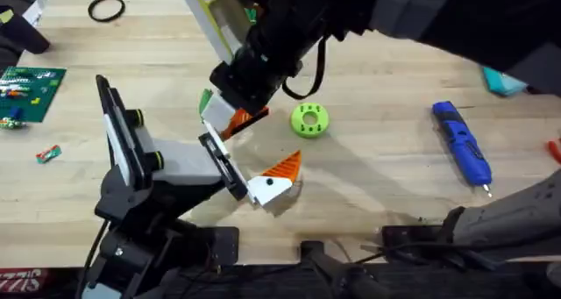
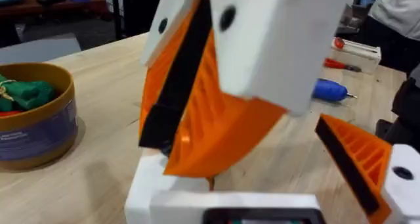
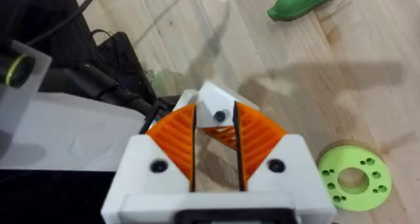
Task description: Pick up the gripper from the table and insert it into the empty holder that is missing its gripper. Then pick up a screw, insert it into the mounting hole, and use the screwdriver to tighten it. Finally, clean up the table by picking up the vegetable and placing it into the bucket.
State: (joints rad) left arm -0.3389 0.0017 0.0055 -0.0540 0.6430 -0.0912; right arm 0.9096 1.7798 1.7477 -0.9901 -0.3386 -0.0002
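Note:
My right gripper (image 1: pixel 235 115) reaches across the table and is shut on the gripper (image 1: pixel 240 122), an orange ribbed finger whose white base with a dark hole (image 3: pixel 220 112) shows between my orange pads (image 3: pixel 177 142). It holds the piece at the bare end of the holder (image 1: pixel 180 159), the white body with a black front bar on my left arm. At the bar's other end sits the holder's single orange finger (image 1: pixel 282 169) (image 2: pixel 354 161). The blue screwdriver (image 1: pixel 462 145) (image 2: pixel 330 90) lies at the right. The green vegetable (image 1: pixel 205 102) (image 3: pixel 302 2) lies just behind the right gripper. I cannot make out a screw.
A tan bucket (image 2: pixel 33 129) with green items inside stands beyond the holder. A lime disc with holes (image 1: pixel 309 119) (image 3: pixel 354 179) lies beside the right gripper. A green circuit board (image 1: pixel 31 88) and a black ring (image 1: pixel 106 10) sit at the far left.

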